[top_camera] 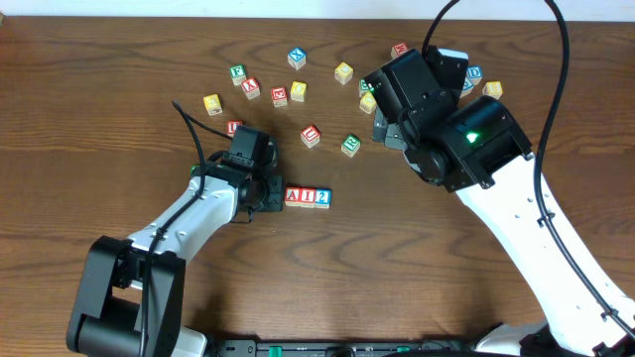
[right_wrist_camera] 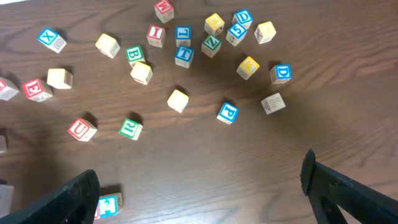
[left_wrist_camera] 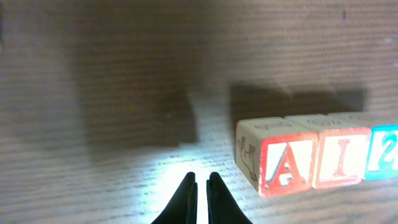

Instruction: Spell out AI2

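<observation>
Wooden table [top_camera: 99, 99], centre frame: A-I-2 row [top_camera: 309, 195] lined up, blocks touching.
Right arm [top_camera: 476, 149] bulks over upper right, hiding some loose blocks [top_camera: 311, 135]; right gripper [right_wrist_camera: 200, 171] spread wide apart above them. Left gripper [left_wrist_camera: 200, 186] pinched together, clamping nothing, just left of the A block [left_wrist_camera: 286, 165].

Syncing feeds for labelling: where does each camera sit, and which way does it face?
Overhead: above table, facing down; left arm, right arm, AI2 row.
Left wrist: low, facing sideways at that row; left gripper shut.
Right wrist: raised, facing down on scattered blocks; right gripper open.
Shared: overhead and left wrist both show the row.
</observation>
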`<state>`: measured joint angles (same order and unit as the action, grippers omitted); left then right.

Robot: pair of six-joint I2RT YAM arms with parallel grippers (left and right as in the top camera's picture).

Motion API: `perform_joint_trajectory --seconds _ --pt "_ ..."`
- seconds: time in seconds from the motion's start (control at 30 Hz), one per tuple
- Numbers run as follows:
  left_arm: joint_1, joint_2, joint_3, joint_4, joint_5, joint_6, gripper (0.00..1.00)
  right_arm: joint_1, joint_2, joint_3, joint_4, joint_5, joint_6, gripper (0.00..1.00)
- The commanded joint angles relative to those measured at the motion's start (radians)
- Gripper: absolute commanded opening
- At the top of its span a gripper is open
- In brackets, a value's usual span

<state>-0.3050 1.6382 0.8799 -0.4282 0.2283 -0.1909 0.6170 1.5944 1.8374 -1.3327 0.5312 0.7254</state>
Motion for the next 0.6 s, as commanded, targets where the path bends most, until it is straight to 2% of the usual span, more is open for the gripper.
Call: perform_joint_trajectory --seconds 0.0,0.57 --pt "-0.008 0.002 -0.007 -0.011 0.034 -0.013 0.08 -0.002 -0.008 0.016 0.013 0.013 0.011 0.99" --pt "-0.055 0.008 -0.007 0.003 0.023 -0.013 0.07 -0.003 -0.008 0.016 0.015 0.013 0.014 0.99"
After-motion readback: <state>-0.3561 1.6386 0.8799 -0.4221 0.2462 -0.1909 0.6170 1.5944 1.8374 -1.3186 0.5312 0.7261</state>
